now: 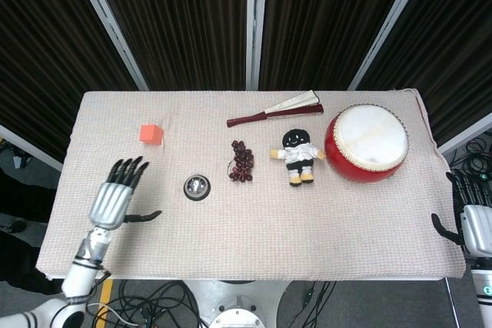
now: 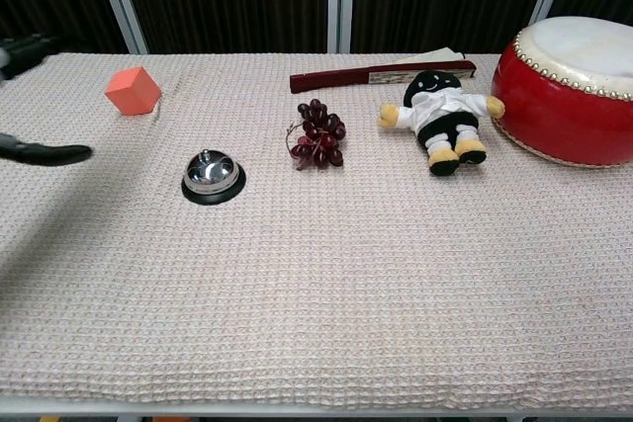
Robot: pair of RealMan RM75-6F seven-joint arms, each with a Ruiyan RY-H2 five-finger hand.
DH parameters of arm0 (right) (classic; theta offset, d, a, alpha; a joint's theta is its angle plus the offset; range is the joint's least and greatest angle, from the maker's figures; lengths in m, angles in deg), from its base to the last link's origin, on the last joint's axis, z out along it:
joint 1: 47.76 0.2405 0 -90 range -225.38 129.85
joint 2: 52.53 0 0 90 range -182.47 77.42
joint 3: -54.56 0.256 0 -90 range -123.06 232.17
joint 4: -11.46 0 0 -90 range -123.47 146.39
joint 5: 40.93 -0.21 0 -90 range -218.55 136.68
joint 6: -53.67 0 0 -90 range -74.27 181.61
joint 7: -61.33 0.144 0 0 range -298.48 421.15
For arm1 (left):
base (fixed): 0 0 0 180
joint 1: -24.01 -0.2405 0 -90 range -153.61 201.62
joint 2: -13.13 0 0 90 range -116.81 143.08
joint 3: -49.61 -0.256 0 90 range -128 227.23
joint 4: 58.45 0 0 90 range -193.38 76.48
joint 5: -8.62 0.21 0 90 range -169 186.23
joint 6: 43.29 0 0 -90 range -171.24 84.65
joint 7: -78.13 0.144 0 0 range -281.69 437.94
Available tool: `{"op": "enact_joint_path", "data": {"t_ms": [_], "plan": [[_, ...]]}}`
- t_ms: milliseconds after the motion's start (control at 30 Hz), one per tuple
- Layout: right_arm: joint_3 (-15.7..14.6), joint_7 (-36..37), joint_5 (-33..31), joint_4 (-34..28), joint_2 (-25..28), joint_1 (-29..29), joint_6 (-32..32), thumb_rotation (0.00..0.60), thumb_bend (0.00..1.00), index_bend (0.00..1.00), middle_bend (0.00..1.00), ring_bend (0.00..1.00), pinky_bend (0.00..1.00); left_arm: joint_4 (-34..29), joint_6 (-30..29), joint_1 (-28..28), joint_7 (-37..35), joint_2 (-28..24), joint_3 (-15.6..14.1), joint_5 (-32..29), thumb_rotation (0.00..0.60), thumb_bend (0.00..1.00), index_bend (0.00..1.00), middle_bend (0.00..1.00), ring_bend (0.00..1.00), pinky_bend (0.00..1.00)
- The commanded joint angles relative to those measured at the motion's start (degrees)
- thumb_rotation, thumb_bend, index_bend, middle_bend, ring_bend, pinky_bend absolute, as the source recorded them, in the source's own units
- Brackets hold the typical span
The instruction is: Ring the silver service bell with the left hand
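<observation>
The silver service bell (image 1: 197,187) (image 2: 212,176) stands alone on its black base, left of the table's middle. My left hand (image 1: 118,196) hovers well to the left of it, fingers spread and holding nothing. In the chest view only its dark thumb tip (image 2: 45,153) and a fingertip at the top left edge show. My right hand (image 1: 474,222) stays off the table's right edge, low at the frame border, with its fingers apart.
An orange cube (image 1: 151,134) lies behind the left hand. Right of the bell lie a bunch of dark grapes (image 1: 242,161), a plush doll (image 1: 297,154), a folded fan (image 1: 275,109) and a red drum (image 1: 367,142). A woven cloth (image 1: 254,236) covers the table.
</observation>
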Motion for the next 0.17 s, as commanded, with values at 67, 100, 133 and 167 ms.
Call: {"op": "enact_joint_path", "data": {"t_ms": [67, 100, 133, 167], "plan": [[-0.2, 0.0, 0.3, 0.2, -0.4, 0.1, 0.0, 0.600, 0.27, 0.00, 0.00, 0.00, 0.00, -4.3, -6.3, -6.6, 1.7, -6.1, -3.1, -0.3, 0.247, 0.00, 0.01, 0.00, 0.00, 0.00], [-0.2, 0.0, 0.3, 0.2, -0.4, 0.0, -0.1, 0.600, 0.27, 0.00, 0.00, 0.00, 0.00, -4.3, -7.1, -7.4, 1.5, -6.7, -3.1, -0.5, 0.245, 0.00, 0.01, 0.00, 0.00, 0.00], [-0.3, -0.1, 0.4, 0.1, -0.5, 0.0, -0.2, 0.600, 0.27, 0.00, 0.00, 0.00, 0.00, -4.1, -7.9, -8.3, 1.1, -7.4, -3.1, -0.7, 0.244, 0.00, 0.01, 0.00, 0.00, 0.00], [-0.3, -0.3, 0.6, 0.1, -0.5, 0.0, -0.4, 0.600, 0.27, 0.00, 0.00, 0.00, 0.00, -3.8, -8.6, -8.9, 0.8, -7.8, -3.1, -0.7, 0.244, 0.00, 0.01, 0.00, 0.00, 0.00]]}}
